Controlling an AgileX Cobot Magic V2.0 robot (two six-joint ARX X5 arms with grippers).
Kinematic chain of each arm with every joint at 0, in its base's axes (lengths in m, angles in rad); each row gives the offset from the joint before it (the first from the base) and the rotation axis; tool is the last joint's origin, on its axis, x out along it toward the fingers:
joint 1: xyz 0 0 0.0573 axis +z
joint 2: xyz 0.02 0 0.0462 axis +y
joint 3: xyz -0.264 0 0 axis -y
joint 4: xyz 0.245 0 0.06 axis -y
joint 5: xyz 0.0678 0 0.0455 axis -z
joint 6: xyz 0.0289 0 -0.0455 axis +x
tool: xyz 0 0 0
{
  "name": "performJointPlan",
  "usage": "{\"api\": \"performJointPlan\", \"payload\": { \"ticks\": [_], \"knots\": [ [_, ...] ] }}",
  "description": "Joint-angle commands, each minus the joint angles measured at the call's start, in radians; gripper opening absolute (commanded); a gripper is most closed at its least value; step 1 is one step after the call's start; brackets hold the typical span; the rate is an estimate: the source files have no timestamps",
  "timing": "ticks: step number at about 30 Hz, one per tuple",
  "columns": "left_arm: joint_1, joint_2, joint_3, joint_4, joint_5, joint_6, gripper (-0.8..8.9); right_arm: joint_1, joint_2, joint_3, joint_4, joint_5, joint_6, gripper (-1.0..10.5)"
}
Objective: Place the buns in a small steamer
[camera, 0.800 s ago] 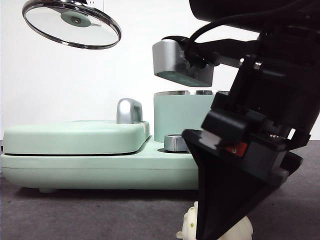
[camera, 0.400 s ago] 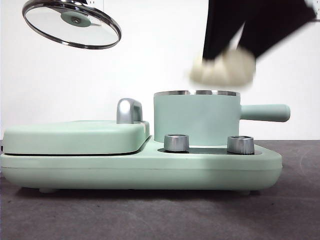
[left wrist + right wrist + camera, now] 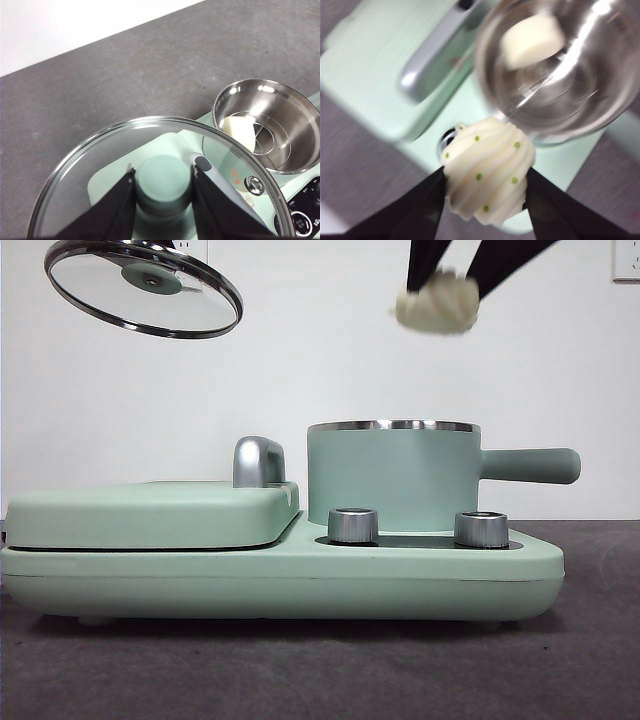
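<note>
The right gripper [image 3: 485,187] is clamped on the ribbed bun [image 3: 487,172] with green dots, its jaws pressing both sides, holding it high above the small steamer [image 3: 392,475]. The smooth cream bun [image 3: 240,131] already lies inside the steamer. The left gripper [image 3: 162,185] grips the green knob of the glass lid [image 3: 145,287], held aloft well apart from the pot.

The ribbed bun [image 3: 437,302] hangs high above the small steamer [image 3: 392,475], in which the smooth bun [image 3: 239,131] lies. The glass lid [image 3: 144,287] hangs above the griddle cover [image 3: 150,514], left of the steamer.
</note>
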Motion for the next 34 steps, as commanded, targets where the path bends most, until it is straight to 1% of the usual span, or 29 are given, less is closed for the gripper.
{"api": "performJointPlan", "payload": {
  "ticks": [1, 6, 12, 17, 22, 24, 25, 27, 29, 31, 33, 34],
  "knots": [
    [-0.002, -0.001, 0.019, 0.027, 0.006, 0.003, 0.11, -0.038, 0.08, 0.049, 0.028, -0.009, -0.072, 2.4],
    [-0.002, -0.001, 0.019, 0.027, 0.006, 0.003, 0.11, -0.099, 0.203, 0.092, 0.072, -0.009, -0.114, 2.4],
    [-0.002, -0.001, 0.019, 0.027, 0.006, 0.003, 0.11, -0.128, 0.322, 0.134, 0.113, -0.009, -0.152, 2.4],
    [-0.002, -0.001, 0.019, 0.027, 0.005, 0.003, 0.11, -0.136, 0.397, 0.15, 0.146, -0.003, -0.159, 2.4],
    [-0.002, -0.001, 0.019, 0.027, 0.006, 0.003, 0.11, -0.138, 0.431, 0.15, 0.172, 0.001, -0.163, 3.0],
    [-0.002, -0.001, 0.019, 0.027, 0.006, 0.003, 0.11, -0.138, 0.432, 0.15, 0.176, 0.003, -0.178, 3.1],
    [-0.002, 0.0, 0.019, 0.027, 0.006, 0.003, 0.11, -0.138, 0.43, 0.153, 0.179, 0.003, -0.177, 3.5],
    [-0.002, 0.0, 0.019, 0.027, 0.006, 0.002, 0.11, -0.138, 0.423, 0.187, 0.154, 0.004, -0.177, 4.6],
    [-0.002, 0.0, 0.019, 0.027, 0.005, 0.002, 0.11, -0.138, 0.395, 0.243, 0.128, 0.004, -0.177, 4.6],
    [-0.002, 0.0, 0.019, 0.025, 0.006, 0.002, 0.11, -0.134, 0.329, 0.262, 0.155, -0.007, -0.168, 4.6],
    [-0.002, 0.0, 0.019, 0.02, 0.006, 0.002, 0.11, -0.114, 0.246, 0.221, 0.226, -0.007, -0.165, 4.3],
    [-0.002, 0.0, 0.019, 0.017, 0.006, 0.002, 0.11, -0.098, 0.197, 0.171, 0.278, 0.003, -0.164, 4.3]
  ]
}}
